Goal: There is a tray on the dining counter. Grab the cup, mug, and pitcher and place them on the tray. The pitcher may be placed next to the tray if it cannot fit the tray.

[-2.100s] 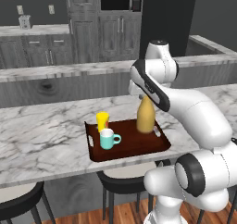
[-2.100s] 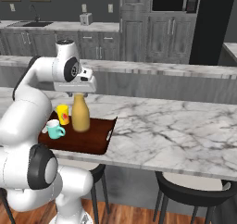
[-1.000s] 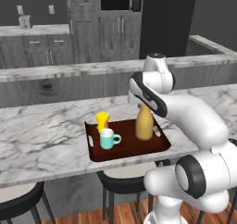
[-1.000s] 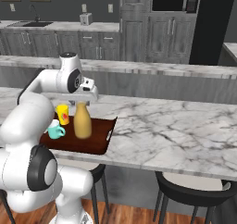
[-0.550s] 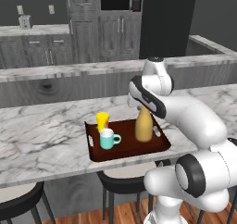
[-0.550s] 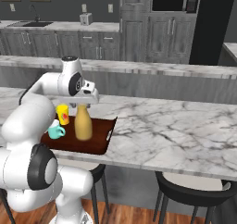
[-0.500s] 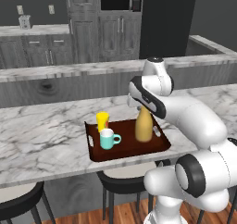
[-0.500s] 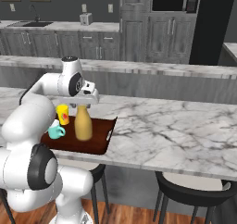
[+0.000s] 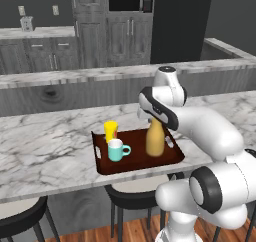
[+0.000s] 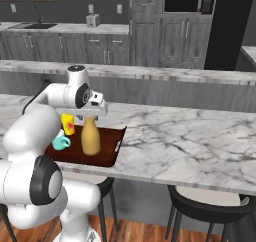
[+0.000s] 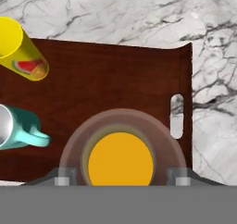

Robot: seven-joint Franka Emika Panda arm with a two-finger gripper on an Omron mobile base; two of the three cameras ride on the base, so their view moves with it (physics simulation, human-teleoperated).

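Gripper hangs directly over the pitcher, fingers spread wide either side of its neck, gripping it. Pitcher is held upright just above the tray, straight below the gripper. Mug sits on the tray left of the gripper in the hand view, cup beyond it, also left. Tray rests on the dining counter.

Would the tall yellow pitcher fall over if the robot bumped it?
Probably more easily than its neighbours: the pitcher stands taller than the mug and cup. Its rounded, wider lower body likely steadies it somewhat. It looks rigid and smooth, perhaps slippery.
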